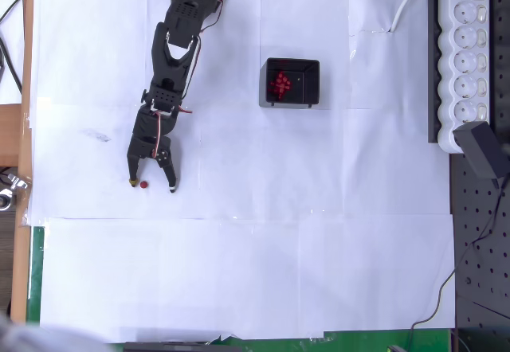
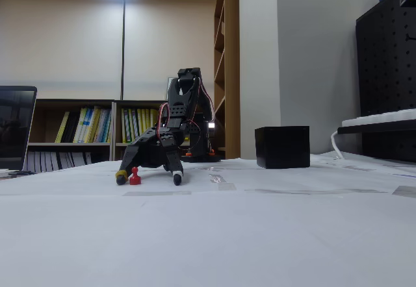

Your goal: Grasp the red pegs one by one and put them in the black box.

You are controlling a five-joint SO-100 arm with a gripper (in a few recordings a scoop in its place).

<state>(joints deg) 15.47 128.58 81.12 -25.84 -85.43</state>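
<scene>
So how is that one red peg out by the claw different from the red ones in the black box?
The lone red peg stands upright on the white paper, between the open gripper's fingertips; the pegs in the box lie heaped together inside the black box. The lone peg shows its shape in the fixed view; the boxed ones are walled in. All are small and red.

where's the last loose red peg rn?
The loose red peg stands on the white paper, overhead view's left, between the open gripper's fingertips, near the left one.
</scene>
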